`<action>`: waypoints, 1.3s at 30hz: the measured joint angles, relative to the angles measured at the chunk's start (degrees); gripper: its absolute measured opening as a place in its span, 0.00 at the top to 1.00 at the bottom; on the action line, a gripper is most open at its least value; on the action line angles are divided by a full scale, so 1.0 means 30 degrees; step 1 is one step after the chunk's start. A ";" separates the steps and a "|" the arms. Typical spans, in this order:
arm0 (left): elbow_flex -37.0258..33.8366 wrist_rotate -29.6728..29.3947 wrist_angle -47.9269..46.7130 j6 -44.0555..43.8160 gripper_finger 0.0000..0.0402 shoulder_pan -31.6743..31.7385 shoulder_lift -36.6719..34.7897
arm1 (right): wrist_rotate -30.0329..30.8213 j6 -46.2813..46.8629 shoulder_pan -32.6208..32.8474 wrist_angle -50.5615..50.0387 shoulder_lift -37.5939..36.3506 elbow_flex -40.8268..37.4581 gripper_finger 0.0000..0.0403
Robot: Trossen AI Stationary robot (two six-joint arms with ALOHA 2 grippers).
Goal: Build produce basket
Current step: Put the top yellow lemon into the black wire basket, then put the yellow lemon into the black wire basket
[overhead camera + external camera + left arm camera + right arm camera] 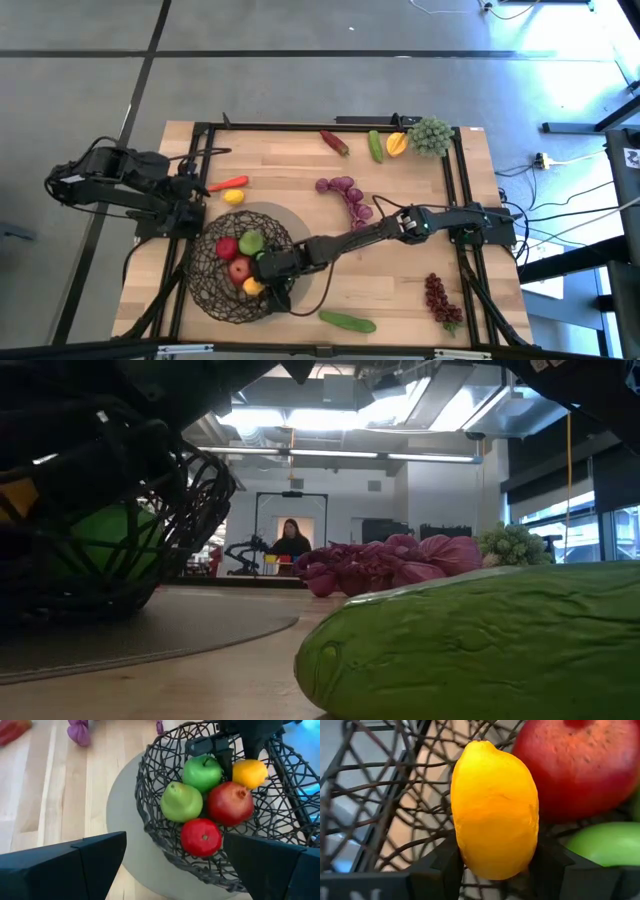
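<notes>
The dark wire-mesh basket [212, 292] [150, 785] stands on a round grey mat [297, 232] near the table's front left. In it lie a green apple [202, 771], a green pear [181, 802], a red pomegranate [230, 802] and a red fruit [201, 837]. My right gripper [262, 276] [495, 872] reaches into the basket from the right, opening around a yellow lemon [495, 810] [250, 772]. My left gripper [172, 865] hovers open above the basket's left side, beside the left arm [150, 200]. My right gripper has the lemon between its two fingers, which lie on opposite sides of its lower part [470, 855]. The fingers slant downward from the table's right side into the basket. The lemon lies next to the pomegranate [580, 765]; whether it rests on the mesh I cannot tell.
Loose produce lies around: a red chili [335, 143], cucumber [375, 146], yellow fruit [397, 144] and green bunch [432, 135] at the far edge, purple grapes [345, 195] mid-table, an orange piece [230, 183] left, dark-red grapes [440, 298] and a cucumber [348, 321] near the front.
</notes>
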 joint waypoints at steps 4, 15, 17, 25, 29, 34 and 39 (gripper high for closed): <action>0.0000 -0.0007 0.0000 -0.0062 0.19 0.0000 0.0000 | 0.0181 0.0032 -0.0079 -0.0038 0.0007 0.0000 0.46; 0.0000 -0.0010 -0.0007 -0.0094 0.19 0.0000 0.0000 | -0.0082 0.0565 -0.0380 0.0029 -0.0027 -0.0007 0.39; 0.0000 -0.0017 0.0000 -0.0303 0.19 -0.0001 0.0000 | -0.0452 0.0770 -0.0470 -0.0043 -0.0150 0.0058 0.39; 0.0000 -0.2086 -0.0062 -0.3936 0.19 -0.0007 0.0000 | 0.0574 0.0396 -0.0468 -0.0278 -0.1854 0.0423 0.39; 0.0022 -0.4324 -0.0051 -0.5174 0.19 0.0000 0.0565 | 0.1312 0.0341 -0.0466 -0.0657 -0.3073 0.0393 0.39; 0.0022 -0.5911 0.0051 -0.6789 0.19 -0.0007 0.2251 | 0.2128 0.0299 -0.0616 -0.2074 -0.4738 0.0437 0.39; 0.0022 -0.6778 -0.0055 -0.9816 0.19 0.0269 0.4371 | 0.2301 -0.0169 -0.0865 -0.3759 -0.6528 0.0393 0.39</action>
